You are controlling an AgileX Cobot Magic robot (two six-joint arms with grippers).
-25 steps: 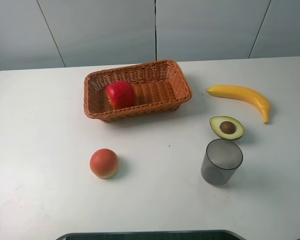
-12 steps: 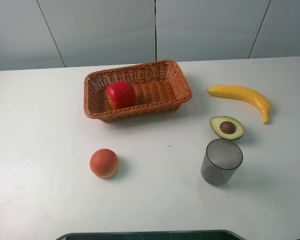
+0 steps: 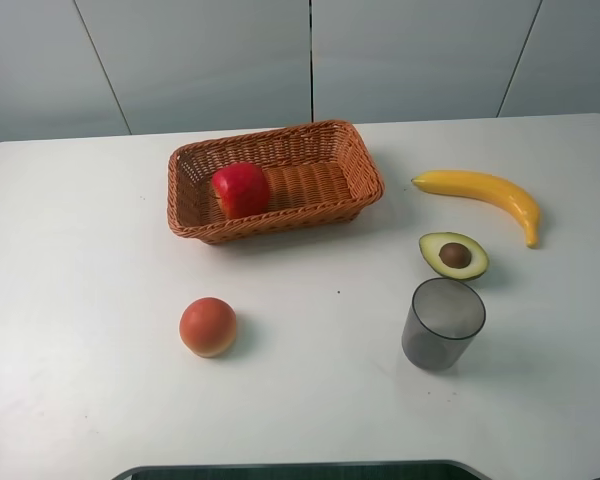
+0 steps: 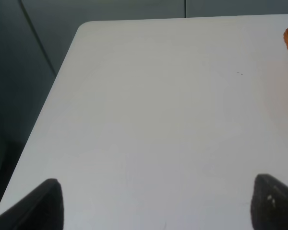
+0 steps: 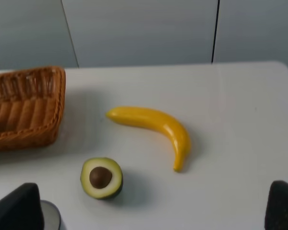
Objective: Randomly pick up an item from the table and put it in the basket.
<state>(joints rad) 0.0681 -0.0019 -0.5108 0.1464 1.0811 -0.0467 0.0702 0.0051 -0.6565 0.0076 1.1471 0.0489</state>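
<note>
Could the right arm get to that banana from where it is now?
Probably yes. The banana lies bare on the table, ahead of the right end effector, whose jaws stand wide apart. Only the avocado half and the grey cup sit nearer, off to one side, so the way looks free.

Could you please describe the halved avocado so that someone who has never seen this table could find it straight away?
Start at the wicker basket near the table's back middle, then look right to the long yellow banana. The halved avocado lies just in front of it, with the grey cup nearer the camera. Only it shows a green cut face with a brown pit.
</note>
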